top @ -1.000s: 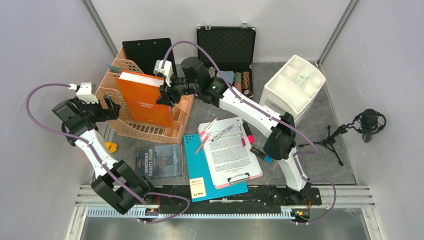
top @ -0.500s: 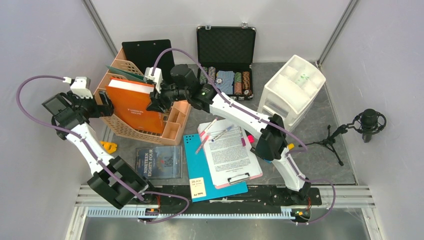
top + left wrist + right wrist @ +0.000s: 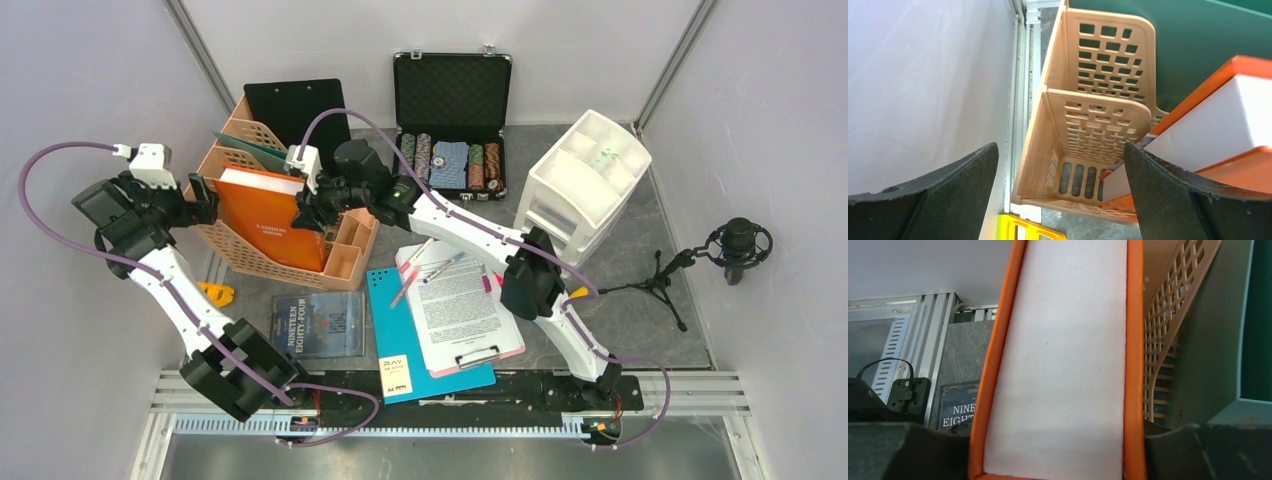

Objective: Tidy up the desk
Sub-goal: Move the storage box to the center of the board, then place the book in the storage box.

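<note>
My right gripper (image 3: 312,205) has carried the book (image 3: 268,218) further left. Its jaws clamp the book's edge, tilting it inside the rack (image 3: 345,262). My left gripper (image 3: 204,199) gapes wide beside the rack. The desk (image 3: 640,250) lies beneath everything.

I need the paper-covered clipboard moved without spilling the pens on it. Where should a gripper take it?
Probably the near end beside the metal clip, coming from the robot's side: the clipboard lies flat on the teal folder, and the pens rest across its far end, leaving the near end bare.
</note>
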### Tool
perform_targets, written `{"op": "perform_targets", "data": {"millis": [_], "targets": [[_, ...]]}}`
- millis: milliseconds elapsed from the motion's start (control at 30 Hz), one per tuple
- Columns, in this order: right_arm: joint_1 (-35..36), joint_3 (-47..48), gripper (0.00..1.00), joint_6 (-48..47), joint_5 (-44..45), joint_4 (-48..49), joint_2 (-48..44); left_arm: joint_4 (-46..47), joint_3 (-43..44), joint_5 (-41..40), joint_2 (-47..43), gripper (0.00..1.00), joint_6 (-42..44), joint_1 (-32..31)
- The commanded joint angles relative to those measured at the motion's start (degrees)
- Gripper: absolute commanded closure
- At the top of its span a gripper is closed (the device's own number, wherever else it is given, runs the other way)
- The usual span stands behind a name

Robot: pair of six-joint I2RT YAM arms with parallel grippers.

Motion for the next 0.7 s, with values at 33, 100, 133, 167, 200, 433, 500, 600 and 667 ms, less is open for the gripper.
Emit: {"op": "perform_targets", "data": {"millis": [33,100,133,167,200,433,500,600,667], "targets": [[0.53,1.78,1.00,-0.56,0.40,3.81,0.18,3.02,4.81,-2.61,-0.09,0.00,-2.50,0.40],[0.67,1.08,1.00,-0.43,0.40,4.21,0.28,3.09,5.22,-2.64,-0.11,0.00,-2.58,0.40],[0.66,0.77,1.00,-0.48,0.40,4.46,0.42,3.18,5.39,-2.51,-0.25,0.00,-2.82,0.39],[0.66,0.54,1.00,-0.47,0.44,4.61,0.60,3.34,5.42,-2.34,-0.58,0.00,-3.09,0.41],[0.79,0.41,1.00,-0.38,0.49,4.77,0.83,3.49,5.36,-2.12,-0.73,0.00,-3.34,0.41],[2.36,1.97,1.00,-0.55,1.34,5.61,3.96,4.23,6.10,-1.76,-3.09,0.00,-7.60,0.41],[2.65,2.99,1.00,-0.79,1.95,5.95,4.97,4.24,6.15,-1.60,-4.06,0.00,-8.30,0.41],[3.07,4.47,0.99,-1.62,3.31,6.53,6.25,4.33,5.93,-1.58,-5.62,0.00,-8.87,0.39],[3.46,5.37,0.97,-2.52,4.17,6.69,6.88,4.25,6.01,-1.66,-6.30,0.00,-9.27,0.41]]}}
